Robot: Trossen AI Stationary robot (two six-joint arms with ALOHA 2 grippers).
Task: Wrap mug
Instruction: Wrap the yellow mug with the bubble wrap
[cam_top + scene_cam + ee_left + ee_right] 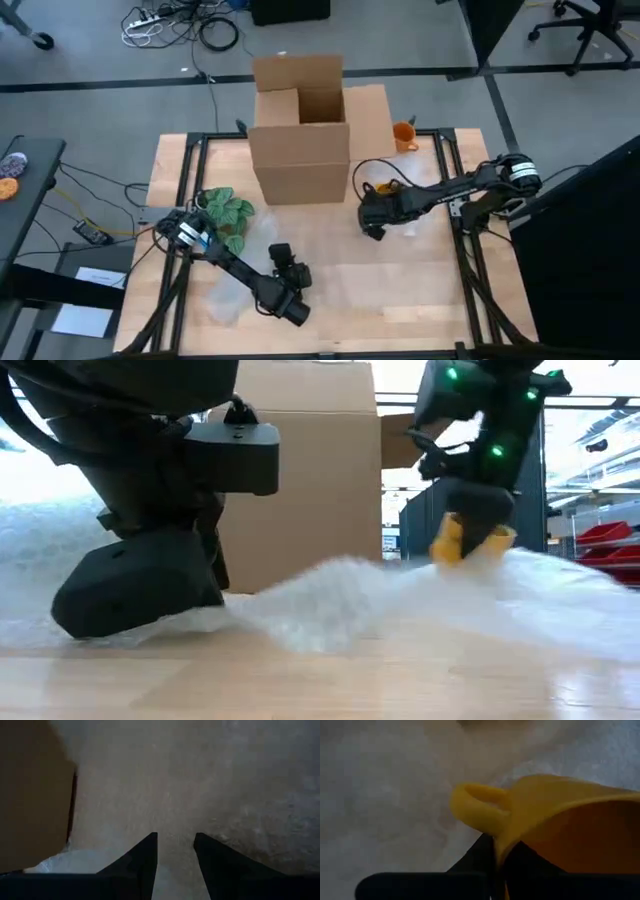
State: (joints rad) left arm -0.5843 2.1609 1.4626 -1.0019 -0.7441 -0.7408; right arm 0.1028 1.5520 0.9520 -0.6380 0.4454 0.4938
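Note:
A yellow mug (470, 540) hangs under my right gripper (496, 854), which is shut on its rim, right of the table's middle and just over a sheet of clear bubble wrap (340, 600). The wrap lies spread across the middle of the table. Near the table's front, my left gripper (175, 845) is low over the wrap's near part (200, 780), with a gap between its fingers. In the low view it shows as the big dark body (130, 590) at the left. My left gripper points its fingertips (147, 845) down at the bubble wrap; I cannot tell whether they touch it. My right gripper pinches the mug's rim (501, 840) right beside the handle (477, 802), one finger inside the mug and one outside. The fingers come from above, pointing down. The mug hangs tilted below them, its lower part at the wrap's surface.
An open cardboard box (300, 130) stands at the table's far middle, with an orange mug (405, 135) to its right. A green leafy thing (225, 215) lies at the left. Black frame rails (465, 260) run along both sides.

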